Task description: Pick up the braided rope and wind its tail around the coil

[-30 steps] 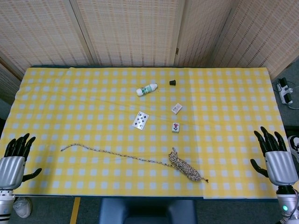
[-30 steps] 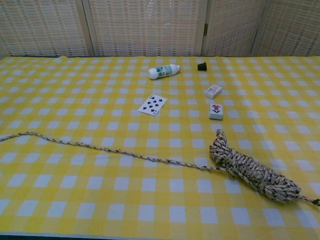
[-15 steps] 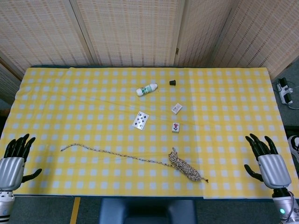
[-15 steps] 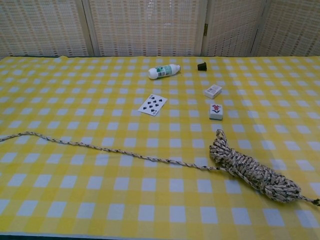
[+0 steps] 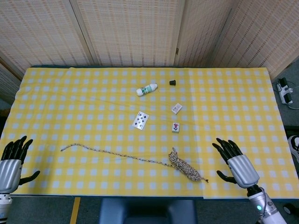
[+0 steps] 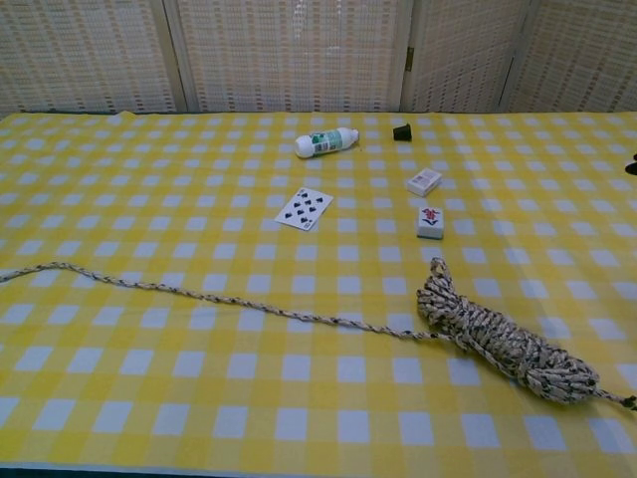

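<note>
Both my hands empty, rope flat on the checked cloth [image 5: 56,93].

My left hand [image 5: 11,161] sits at eight o'clock, fingers spread wide. The rope's tail [image 5: 112,153] trails toward nine from its coil [image 5: 186,169] at five. My right hand [image 5: 237,163], fingers apart, is near the coil at five.
</note>
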Action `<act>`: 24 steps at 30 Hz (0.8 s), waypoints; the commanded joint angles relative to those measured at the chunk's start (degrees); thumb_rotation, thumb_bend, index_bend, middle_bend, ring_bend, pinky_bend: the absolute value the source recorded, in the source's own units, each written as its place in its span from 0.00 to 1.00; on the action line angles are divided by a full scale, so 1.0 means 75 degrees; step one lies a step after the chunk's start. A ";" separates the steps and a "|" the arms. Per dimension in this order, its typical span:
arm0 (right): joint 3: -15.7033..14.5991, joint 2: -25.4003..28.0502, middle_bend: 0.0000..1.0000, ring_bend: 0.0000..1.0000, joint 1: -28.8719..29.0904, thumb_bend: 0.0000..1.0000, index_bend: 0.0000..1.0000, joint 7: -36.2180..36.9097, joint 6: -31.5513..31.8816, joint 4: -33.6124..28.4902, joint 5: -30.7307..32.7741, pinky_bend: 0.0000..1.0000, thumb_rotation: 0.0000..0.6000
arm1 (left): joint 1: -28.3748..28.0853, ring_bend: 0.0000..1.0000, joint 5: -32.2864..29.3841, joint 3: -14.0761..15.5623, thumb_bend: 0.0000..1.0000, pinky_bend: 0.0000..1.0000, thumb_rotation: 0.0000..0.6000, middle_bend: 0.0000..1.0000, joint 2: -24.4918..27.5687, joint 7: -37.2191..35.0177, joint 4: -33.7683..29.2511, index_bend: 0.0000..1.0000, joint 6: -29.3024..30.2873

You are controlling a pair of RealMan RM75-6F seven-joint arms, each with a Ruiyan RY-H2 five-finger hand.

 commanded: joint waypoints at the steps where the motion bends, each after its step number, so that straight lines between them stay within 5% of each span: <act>1: -0.0050 -0.0283 0.00 0.00 0.0285 0.30 0.00 0.0026 -0.0424 -0.0041 -0.0055 0.00 1.00 | 0.0009 0.01 0.0034 0.0021 0.17 0.00 1.00 0.01 0.0027 -0.0049 -0.0007 0.12 0.0003; 11: -0.0003 -0.1002 0.00 0.00 0.0941 0.30 0.00 -0.0611 -0.1645 -0.0102 0.0381 0.00 1.00 | 0.0020 0.01 0.0093 0.0072 0.17 0.00 1.00 0.01 0.0089 -0.0148 -0.0069 0.13 -0.0033; 24: 0.0073 -0.2242 0.00 0.00 0.1187 0.23 0.00 -0.1035 -0.1787 0.0751 0.0680 0.00 1.00 | 0.0014 0.01 0.0106 0.0107 0.17 0.00 1.00 0.01 0.0095 -0.0222 -0.0056 0.13 -0.0105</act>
